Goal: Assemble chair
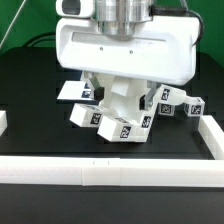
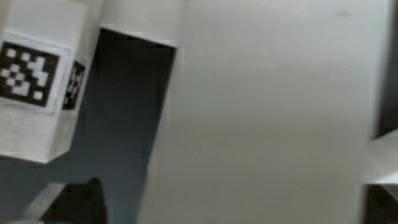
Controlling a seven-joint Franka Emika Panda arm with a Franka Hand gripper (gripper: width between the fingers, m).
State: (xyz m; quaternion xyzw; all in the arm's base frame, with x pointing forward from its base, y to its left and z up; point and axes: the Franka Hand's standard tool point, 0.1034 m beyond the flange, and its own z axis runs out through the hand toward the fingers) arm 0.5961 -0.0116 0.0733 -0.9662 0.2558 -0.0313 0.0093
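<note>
Found the chair point(image 1: 118, 128) partly put together, its joined white blocky pieces held in the pincer, a few loose ones on the black table point(image 1: 30, 95), small black-and-white square tags point(image 1: 124, 131) on several faces. Kept the pincer point(image 1: 120, 92) gripping, jaws spread wide, around a broad piece of it. Noted one broad white piece point(image 2: 267, 110) close before the wrist camera, a tagged bar point(image 2: 36, 100) beside it.

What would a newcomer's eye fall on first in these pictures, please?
The bulky white wrist housing fills the top centre of the exterior view, hanging low over a cluster of tagged white chair parts, some held in the pincer, others loose on the black table. White border rails line the near edge and the exterior view's right.
</note>
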